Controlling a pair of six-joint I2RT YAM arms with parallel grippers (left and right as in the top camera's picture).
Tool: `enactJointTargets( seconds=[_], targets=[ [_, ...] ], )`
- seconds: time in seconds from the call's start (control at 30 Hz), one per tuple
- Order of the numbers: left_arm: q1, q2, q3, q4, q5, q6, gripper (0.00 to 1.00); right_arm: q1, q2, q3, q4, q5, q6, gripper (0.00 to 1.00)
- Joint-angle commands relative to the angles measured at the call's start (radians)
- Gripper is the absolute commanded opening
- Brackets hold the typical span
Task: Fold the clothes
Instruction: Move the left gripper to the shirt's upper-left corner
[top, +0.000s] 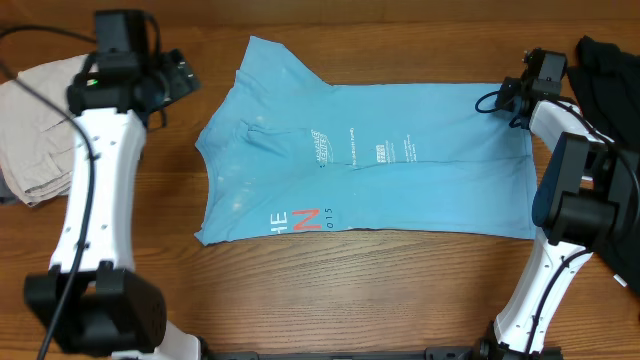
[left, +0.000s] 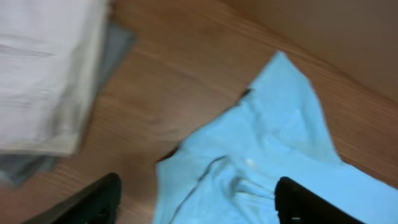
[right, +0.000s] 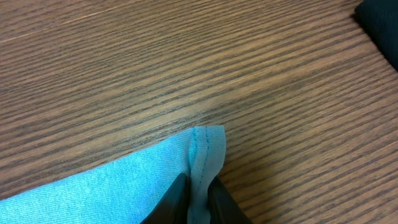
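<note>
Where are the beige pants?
In the overhead view the beige pants lie at the far left, beside the left arm, apart from the blue T-shirt.

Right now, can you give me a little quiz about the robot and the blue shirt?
1. True or false: the right hand is pinching the hem of the T-shirt.
2. What colour is the cloth pile nearest the left hand? A beige, B green, C purple.
3. Fill the gap: the left hand's jaws stand ____ above the T-shirt's sleeve end.

Key: 1 true. 2 A. 3 open.
</note>
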Motion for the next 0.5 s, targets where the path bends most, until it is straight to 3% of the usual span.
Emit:
enactJointTargets(
  seconds=[0.0, 0.17, 0.47],
  targets=[
    [-0.07, 0.106, 0.002, 0.06, 0.084, 0.102, 0.75, -0.006, 0.044, -0.005, -0.016, 0.01, 0.0, 0.13],
    [-0.148, 0.259, 0.002, 0.243, 0.082, 0.137, 0.69, -0.006, 0.044, -0.005, -0.019, 0.01, 0.0, 0.13],
    [-0.189, 0.445, 0.002, 0.597, 0.008, 0.152, 0.77, -0.006, 0.044, -0.005, -0.037, 0.01, 0.0, 0.13]
  ],
)
